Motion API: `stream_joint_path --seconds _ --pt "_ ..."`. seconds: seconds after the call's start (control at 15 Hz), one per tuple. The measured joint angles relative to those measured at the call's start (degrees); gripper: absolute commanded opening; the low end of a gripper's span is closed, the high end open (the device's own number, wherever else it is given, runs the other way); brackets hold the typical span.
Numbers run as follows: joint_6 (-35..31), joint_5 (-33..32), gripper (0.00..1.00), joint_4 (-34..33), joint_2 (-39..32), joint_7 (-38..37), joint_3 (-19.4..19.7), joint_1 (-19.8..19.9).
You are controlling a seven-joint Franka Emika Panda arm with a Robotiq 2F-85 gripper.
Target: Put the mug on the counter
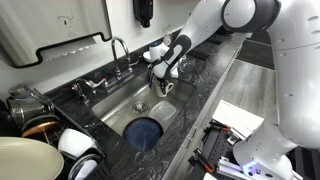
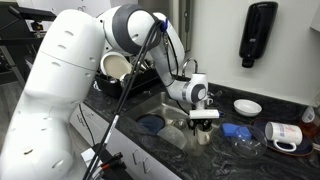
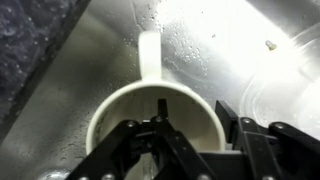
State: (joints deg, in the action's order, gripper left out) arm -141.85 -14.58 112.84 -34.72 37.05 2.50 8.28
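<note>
Fingers (image 3: 158,128) half open astride mug (image 3: 122,112) wall

Cream-white mug (image 3: 195,112), black-grey speckled counter (image 1: 212,78), silver steel sink (image 1: 112,106)

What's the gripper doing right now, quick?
The gripper sits over the mug, at its rim; it is about half open; I cannot tell whether it is closing on it.
</note>
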Motion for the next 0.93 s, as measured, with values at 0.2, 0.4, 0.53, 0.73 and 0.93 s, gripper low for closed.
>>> stream_joint_path --seconds 0.2,0.4,0.53,0.73,0.93 --pt "0.0 0.0 0.03 -0.5 -0.4 0.0 -0.1 0.0" --pt "-0.1 0.0 0.0 -0.9 -0.4 0.0 -0.3 0.0" --pt "-0.1 0.0 0.03 -1.3 -0.5 -0.1 -0.3 0.0" --pt "-0.7 -0.3 0.03 -1.2 -0.2 -1.2 -0.1 0.0" --pt "-0.5 -0.3 0.03 0.4 4.7 -2.3 0.6 0.1"
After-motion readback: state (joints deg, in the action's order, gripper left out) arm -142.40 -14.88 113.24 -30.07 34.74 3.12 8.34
